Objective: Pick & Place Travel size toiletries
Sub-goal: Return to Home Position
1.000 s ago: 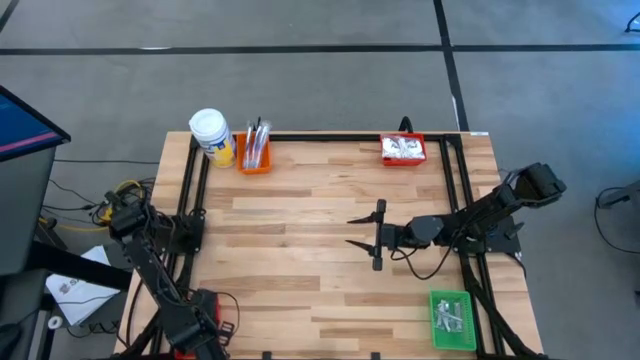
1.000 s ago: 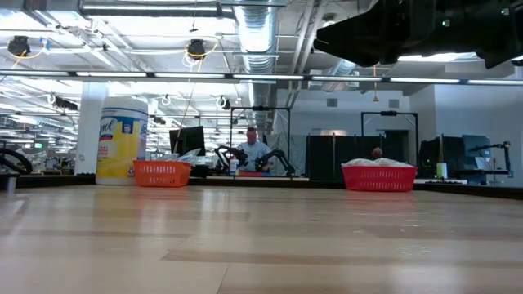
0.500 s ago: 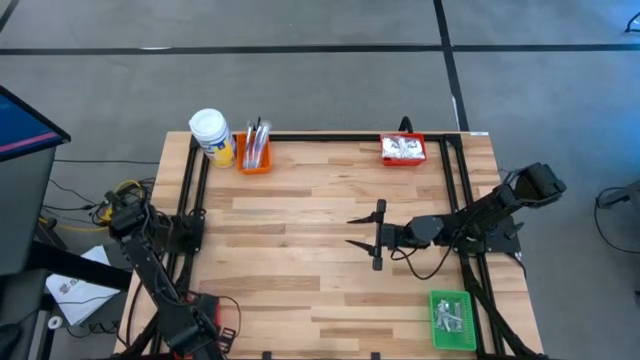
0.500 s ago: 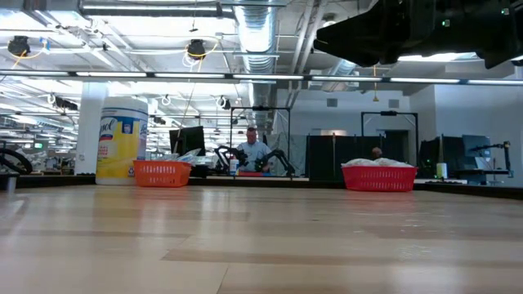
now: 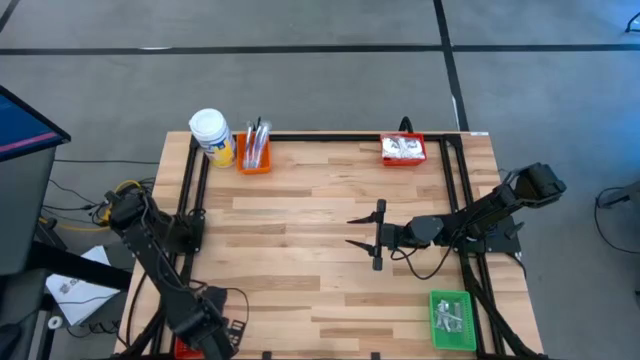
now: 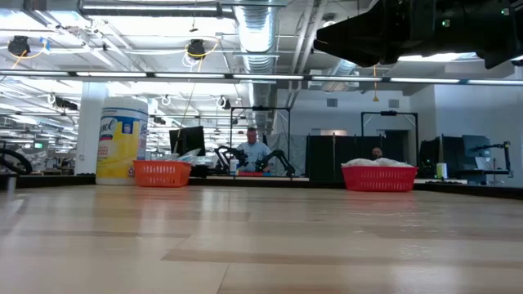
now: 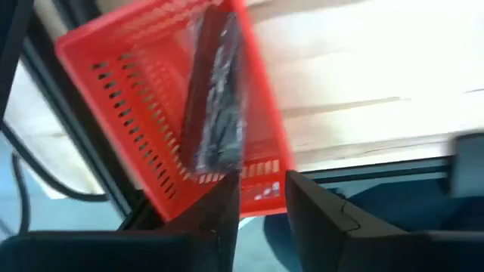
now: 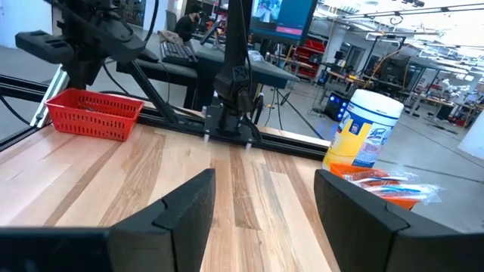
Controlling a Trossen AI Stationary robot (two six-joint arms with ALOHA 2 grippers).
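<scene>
Only legible txt: script logo on yellow jar (image 6: 122,139), prob. "Lysol"; rest unreadable.
</scene>
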